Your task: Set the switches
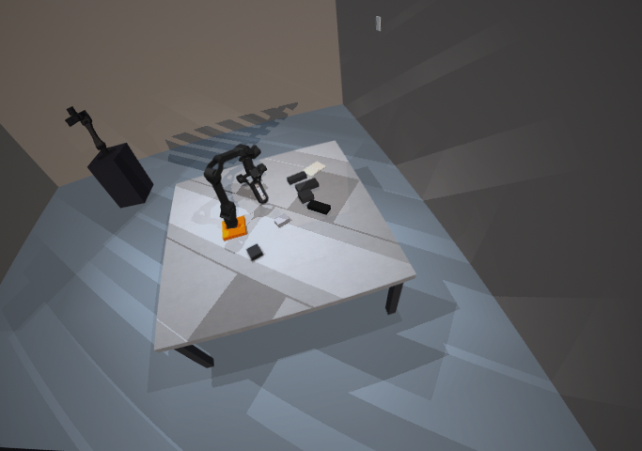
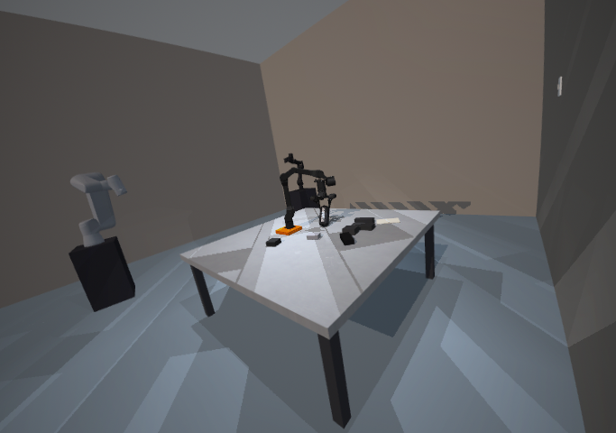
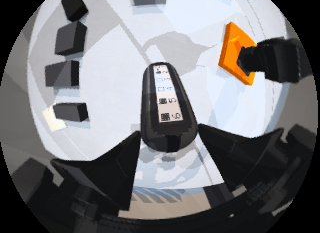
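Your claw (image 1: 253, 175) (image 2: 323, 198) (image 3: 170, 131) is clamping the controller unit (image 1: 260, 192) (image 2: 324, 216) (image 3: 170, 105) above the desk (image 1: 358, 266) (image 2: 293, 275) (image 3: 115, 93). The unit's long axis is running lengthwise away from the claw, its label (image 3: 167, 88) facing the wrist camera; squares 5 and 6 are showing filled, 3 and 4 empty. In the top view, the orange base (image 1: 234, 229) (image 2: 289, 230) (image 3: 227, 53) is sitting nearer, slightly left; the pale block (image 1: 282, 220) (image 2: 313, 236) is lying near right; dark modules (image 1: 319, 207) (image 2: 364, 223) (image 3: 70, 39) are crowding the right, probably hindering a rightward set-down.
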Robot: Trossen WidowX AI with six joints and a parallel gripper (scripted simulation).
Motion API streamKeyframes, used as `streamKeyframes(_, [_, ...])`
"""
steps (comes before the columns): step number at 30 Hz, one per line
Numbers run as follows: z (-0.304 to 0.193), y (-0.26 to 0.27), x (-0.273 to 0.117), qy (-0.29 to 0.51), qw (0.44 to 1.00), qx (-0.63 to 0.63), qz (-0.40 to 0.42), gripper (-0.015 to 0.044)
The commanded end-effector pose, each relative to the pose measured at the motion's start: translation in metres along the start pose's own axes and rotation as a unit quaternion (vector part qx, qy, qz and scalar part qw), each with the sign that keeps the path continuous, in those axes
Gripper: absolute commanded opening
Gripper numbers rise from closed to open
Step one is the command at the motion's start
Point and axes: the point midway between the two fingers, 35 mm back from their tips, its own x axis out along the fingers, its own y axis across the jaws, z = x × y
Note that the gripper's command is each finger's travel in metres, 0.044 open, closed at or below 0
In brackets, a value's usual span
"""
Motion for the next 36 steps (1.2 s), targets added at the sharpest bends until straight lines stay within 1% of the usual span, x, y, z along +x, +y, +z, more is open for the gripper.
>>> streamKeyframes(1, [0.005, 0.001, -0.001, -0.005, 1.0, 0.0, 0.001, 0.0336])
streamKeyframes(36, [0.033, 0.001, -0.009, -0.006, 1.0, 0.0, 0.001, 0.0338])
